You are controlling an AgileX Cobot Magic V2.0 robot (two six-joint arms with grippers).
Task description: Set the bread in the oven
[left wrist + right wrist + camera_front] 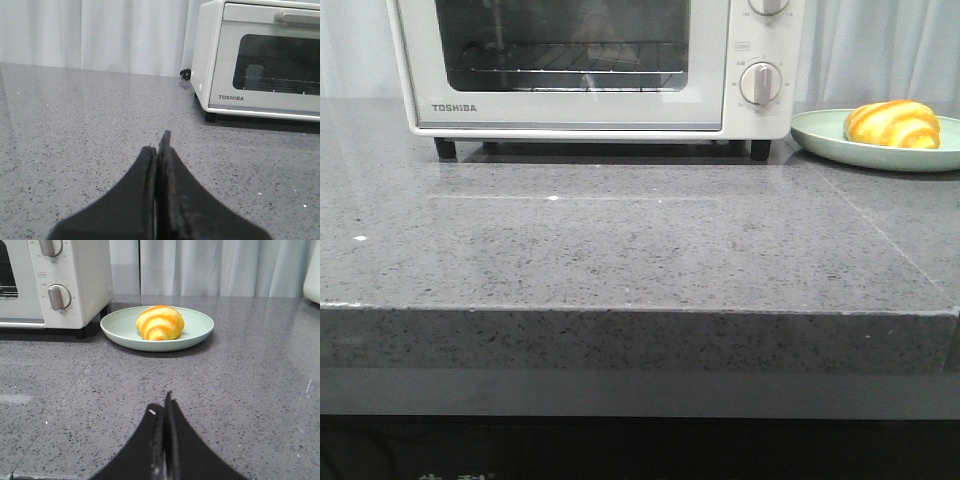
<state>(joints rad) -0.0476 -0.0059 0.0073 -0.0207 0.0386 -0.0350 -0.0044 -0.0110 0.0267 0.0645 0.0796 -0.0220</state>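
Both claws, my left claw (159,150) and my right claw (165,410), are pressed together over the grey bench (620,250), holding nothing. The bread (892,124) lies on a pale green plate (820,135) just beside the oven (590,110) on its right, whose door looks closed (so that likely comes first). Its glossy, humped crust could slip from a pinch across the ridges, I judge; in the front view its long axis runs left to right, roughly along the oven's front.

Left hand (159,150), right hand (165,410): matte black, tapered, scuffed fingers.
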